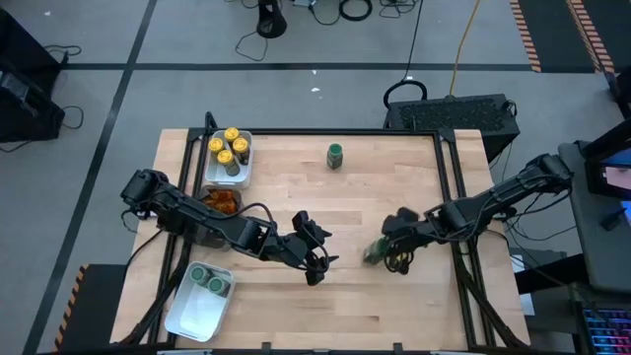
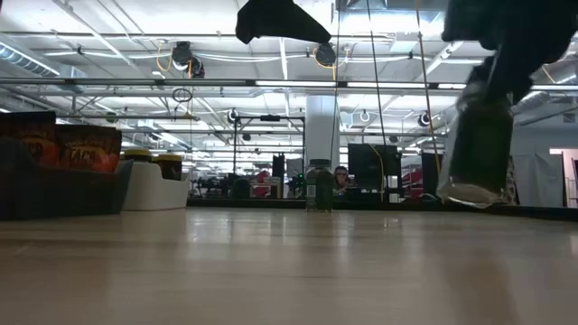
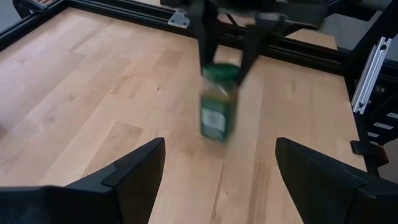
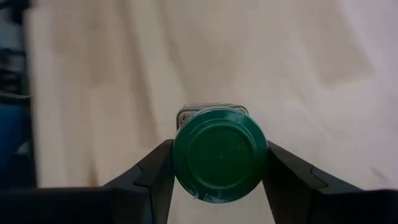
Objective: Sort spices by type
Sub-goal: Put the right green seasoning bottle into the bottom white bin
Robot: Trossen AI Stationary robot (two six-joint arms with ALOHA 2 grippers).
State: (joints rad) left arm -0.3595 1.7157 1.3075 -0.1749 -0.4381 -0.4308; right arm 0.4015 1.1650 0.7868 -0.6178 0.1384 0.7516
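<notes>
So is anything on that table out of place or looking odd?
One green-lidded jar stands alone at the table's far edge, apart from the trays. Another green-lidded jar hangs tilted off the table, gripped by its lid in the right pincer. Nothing looks spilled.

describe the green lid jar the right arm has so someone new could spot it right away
Start at the wooden table and go to its right half, where the right arm reaches in. Clamped by the lid in the right hand is a green-lidded jar. The other loose green-lidded jar stands alone near the far edge; this one is lifted off the wood.
</notes>
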